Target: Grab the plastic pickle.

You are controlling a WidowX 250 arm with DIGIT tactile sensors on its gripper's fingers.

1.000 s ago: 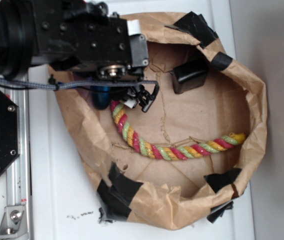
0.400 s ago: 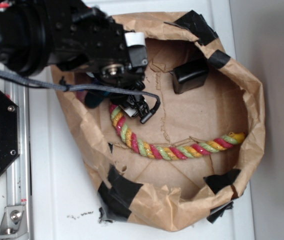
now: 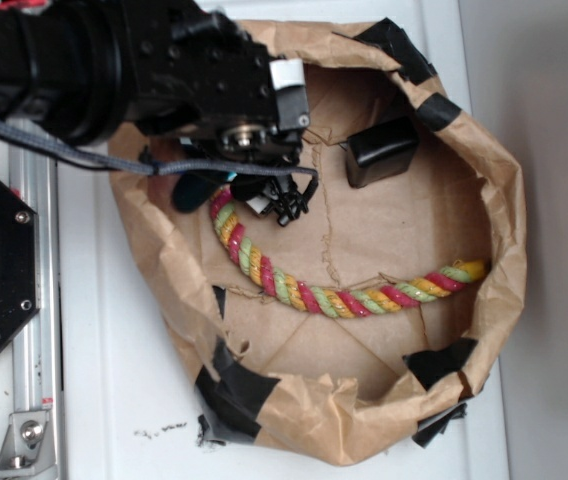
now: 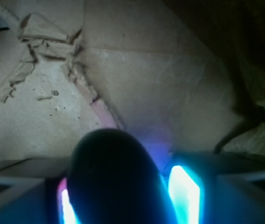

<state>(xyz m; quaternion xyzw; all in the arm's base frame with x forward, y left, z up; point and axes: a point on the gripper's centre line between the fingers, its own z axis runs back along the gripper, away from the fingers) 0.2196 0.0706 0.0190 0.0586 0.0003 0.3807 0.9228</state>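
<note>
In the wrist view the plastic pickle (image 4: 116, 179) fills the gap between the two lit pads (image 4: 184, 192) of the gripper (image 4: 123, 200), its rounded end poking out ahead of them; the pads sit tight against its sides, so the gripper looks clamped on it. Below and beyond is the creased brown floor of the paper bag (image 4: 170, 93).

From outside, the pickle (image 3: 192, 189) shows only as a dark teal stub under the arm, just inside the bag's (image 3: 484, 150) left wall and touching or nearly touching the upper end of the twisted rope (image 3: 314, 295). The black block (image 3: 381, 150) lies well apart from the rope, toward the bag's far rim.

The glossy, rounded plastic could squirt out of the pads if the hold is shallow. The dangling cable (image 3: 234, 168) or the rope end might snag as the pickle rises.
</note>
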